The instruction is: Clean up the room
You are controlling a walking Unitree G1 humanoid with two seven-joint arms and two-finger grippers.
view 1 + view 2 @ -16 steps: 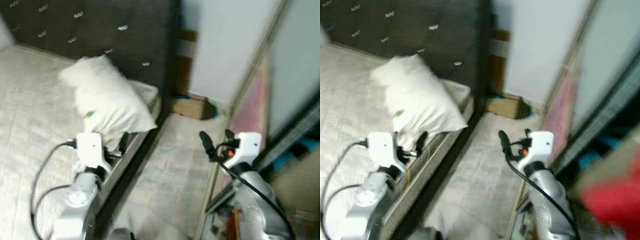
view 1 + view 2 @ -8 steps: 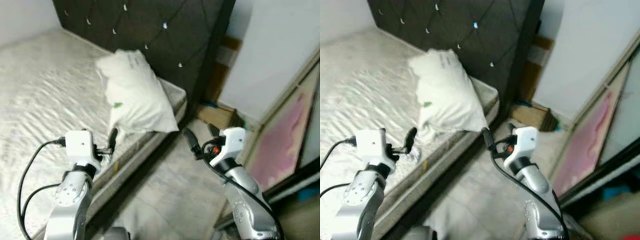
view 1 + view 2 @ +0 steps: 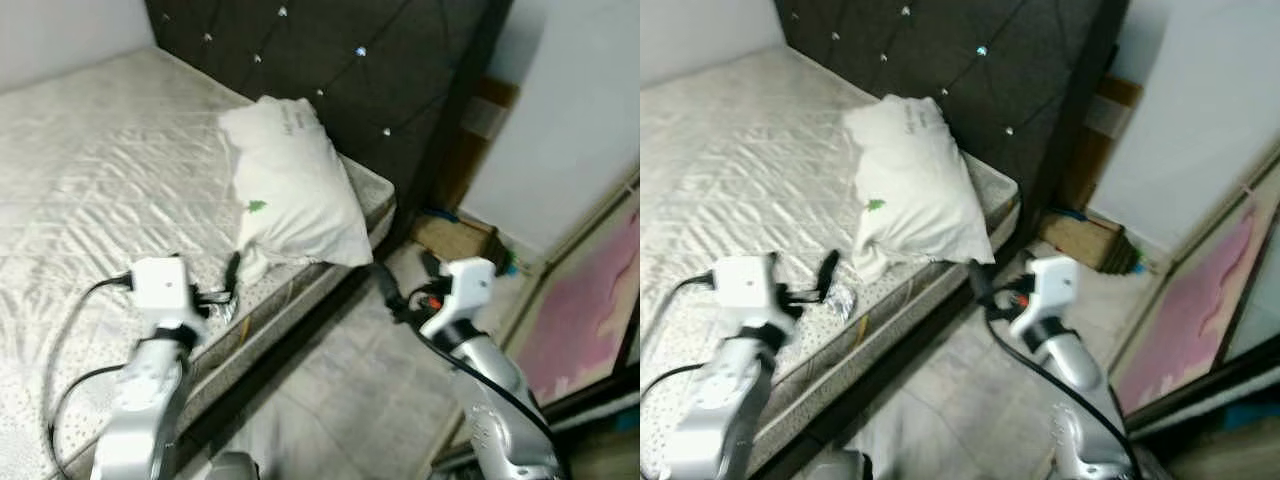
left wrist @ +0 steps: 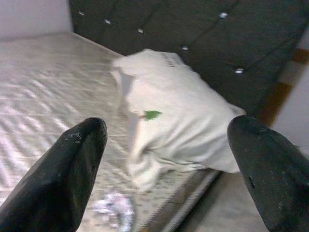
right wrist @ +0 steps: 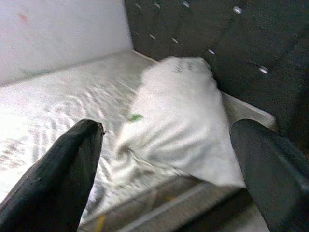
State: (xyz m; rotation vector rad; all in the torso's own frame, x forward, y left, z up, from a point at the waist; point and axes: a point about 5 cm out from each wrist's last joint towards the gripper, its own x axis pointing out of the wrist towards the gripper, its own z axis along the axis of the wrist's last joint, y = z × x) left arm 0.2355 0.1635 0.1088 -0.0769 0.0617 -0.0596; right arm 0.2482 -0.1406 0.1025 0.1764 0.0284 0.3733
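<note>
**Both claws raised before the pillow on the bed**

We see a white, plump fabric pillow (image 3: 295,185) lying at the far right corner of a bare, quilted off-white mattress (image 3: 90,180). It leans against a dark tufted headboard studded with shiny buttons (image 3: 350,70), and one corner of it overhangs the mattress edge. A small green mark shows on the pillow's near face.

Our left claw (image 3: 232,285) is held over the near edge of the mattress, just short of the pillow and apart from it. In the left wrist view its two black fingers (image 4: 63,179) stand wide apart, with the pillow framed between them and nothing gripped. A small crumpled piece of silver foil (image 3: 840,298) lies on the mattress just beside this claw, near the bed's edge.

Our right claw (image 3: 400,285) hangs over the pale tiled floor (image 3: 340,390) beside the bed, to the right of the pillow's overhanging corner and not touching it. In the right wrist view its fingers (image 5: 58,179) are likewise spread wide and hold nothing, and the pillow again sits between them at a distance.

Farther off, past the end of the headboard, a brown cardboard box (image 3: 455,235) sits on the floor against a white wall (image 3: 570,110). On the right, a pink panel (image 3: 590,300) leans at the side of the room.
</note>
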